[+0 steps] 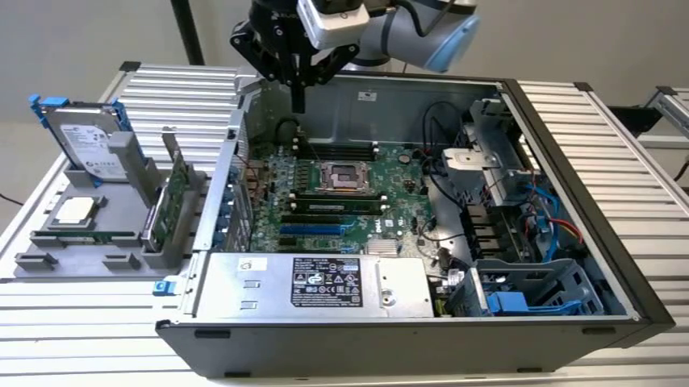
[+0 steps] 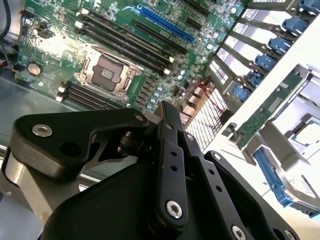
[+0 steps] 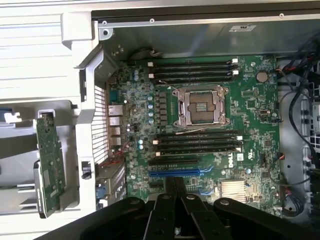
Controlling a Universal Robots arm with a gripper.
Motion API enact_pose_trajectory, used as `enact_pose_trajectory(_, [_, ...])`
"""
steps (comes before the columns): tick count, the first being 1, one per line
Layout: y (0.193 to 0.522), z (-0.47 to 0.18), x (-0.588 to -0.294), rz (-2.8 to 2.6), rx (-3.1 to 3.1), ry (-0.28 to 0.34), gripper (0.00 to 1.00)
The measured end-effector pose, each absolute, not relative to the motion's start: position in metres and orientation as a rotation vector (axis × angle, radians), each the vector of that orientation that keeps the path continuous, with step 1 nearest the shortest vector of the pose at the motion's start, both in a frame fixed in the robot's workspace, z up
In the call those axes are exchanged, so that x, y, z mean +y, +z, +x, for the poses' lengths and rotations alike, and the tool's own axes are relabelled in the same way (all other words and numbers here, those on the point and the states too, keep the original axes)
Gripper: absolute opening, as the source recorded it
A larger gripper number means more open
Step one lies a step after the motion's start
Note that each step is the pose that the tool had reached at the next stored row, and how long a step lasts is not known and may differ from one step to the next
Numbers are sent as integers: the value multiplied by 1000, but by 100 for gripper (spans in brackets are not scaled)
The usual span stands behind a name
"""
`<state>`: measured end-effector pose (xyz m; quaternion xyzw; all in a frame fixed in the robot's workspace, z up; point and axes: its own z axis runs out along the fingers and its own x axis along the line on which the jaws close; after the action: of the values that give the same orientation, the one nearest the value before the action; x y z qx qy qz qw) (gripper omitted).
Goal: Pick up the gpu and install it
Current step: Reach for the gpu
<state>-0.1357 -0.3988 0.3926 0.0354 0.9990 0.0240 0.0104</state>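
In the exterior view, a grey holder (image 1: 43, 262) sat at the left on the slatted table (image 1: 76, 330), with a drive (image 1: 84, 139) propped upright at its back. At the holder's right end the gpu (image 1: 174, 200) stood on edge in a slot, just beside the case (image 1: 377, 347) but outside it. The first wrist view showed the gpu (image 3: 48, 165) in the same spot.

The gripper (image 1: 299, 103) hung over the back of the open case, above the far edge of the board (image 1: 323, 205) and well apart from the gpu. Its fingers (image 3: 170, 187) were pressed together with nothing between them.

The socket (image 1: 347, 174) sat mid-board, and the power supply (image 1: 323, 282) lay along the near wall. Cables (image 1: 560, 226) ran down the case's right side.
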Motion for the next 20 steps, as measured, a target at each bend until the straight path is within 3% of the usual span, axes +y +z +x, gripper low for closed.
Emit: enact_pose_trajectory(20, [393, -159, -399, 110, 3118, 75, 0])
